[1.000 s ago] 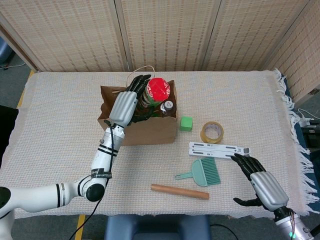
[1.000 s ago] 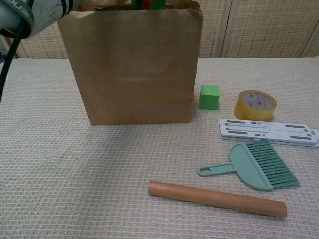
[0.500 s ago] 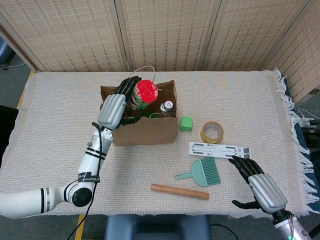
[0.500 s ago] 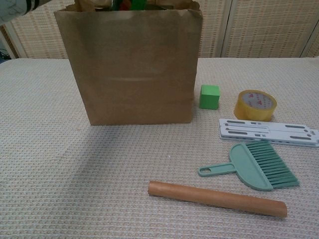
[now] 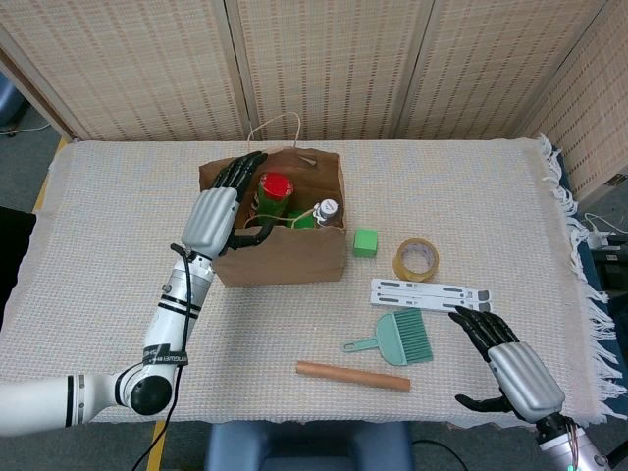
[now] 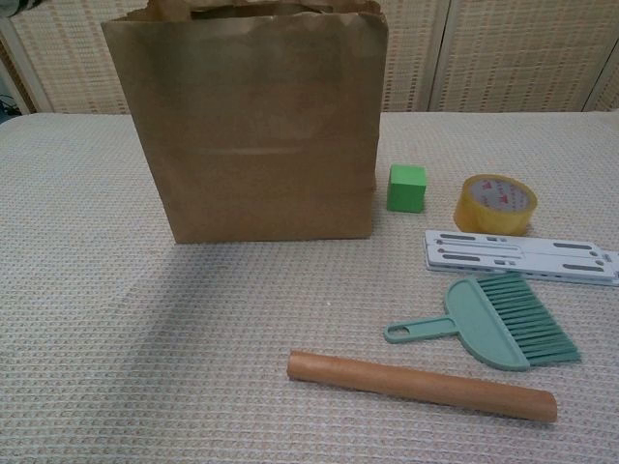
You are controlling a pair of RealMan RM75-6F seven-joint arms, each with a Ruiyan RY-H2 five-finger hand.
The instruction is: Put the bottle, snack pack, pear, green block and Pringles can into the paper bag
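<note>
Pringles can [image 5: 274, 188] inside paper bag [image 5: 285, 257], left hand [image 5: 218, 216] fingers spread (holding nothing), right hand [image 5: 510, 364] open, empty.

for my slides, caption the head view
Left hand at the paper bag beside the Pringles can; green block outside.

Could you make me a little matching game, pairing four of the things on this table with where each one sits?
Things:
1. green block
2. Pringles can
3. tape roll
4. wooden rod

Places:
A. inside the paper bag
B. nearest the front table edge
C. just right of the bag
D. above the white bracket

Pairs: 1-C, 2-A, 3-D, 4-B
</note>
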